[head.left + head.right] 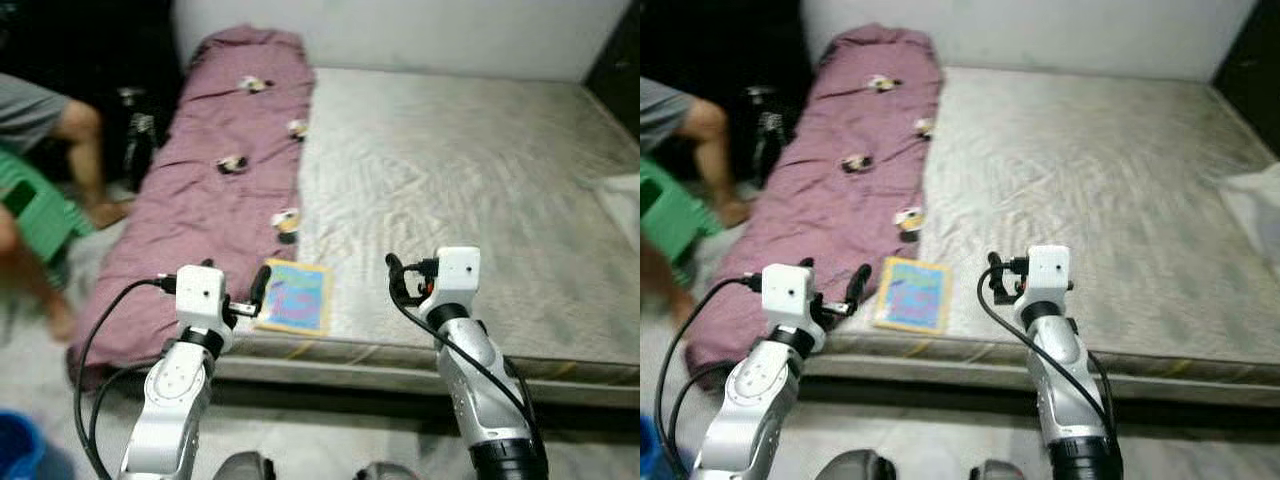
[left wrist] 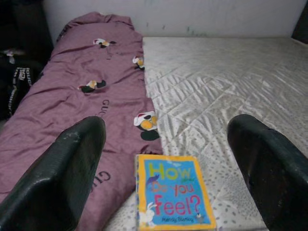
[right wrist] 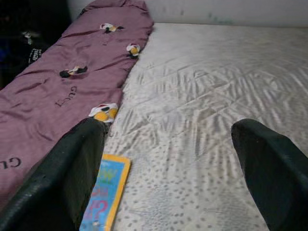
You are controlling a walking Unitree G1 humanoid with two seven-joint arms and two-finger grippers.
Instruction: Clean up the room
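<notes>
Head views soft throughout, you get slight motion blur; person [image 1: 40, 170] at left edge smeared. Light even, flat, brightest on pale mattress [image 1: 470, 170]; no glare. Dark corners upper left and upper right swallow detail. Wrist views sharper on book [image 2: 174, 198] cover, but black fingers [image 2: 57, 178] close up are blurred, underexposed masses.

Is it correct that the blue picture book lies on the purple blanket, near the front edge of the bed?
Not quite. The picture book lies on the bare grey mattress, beside the purple blanket, as the left wrist view shows. It is indeed near the front edge.
</notes>
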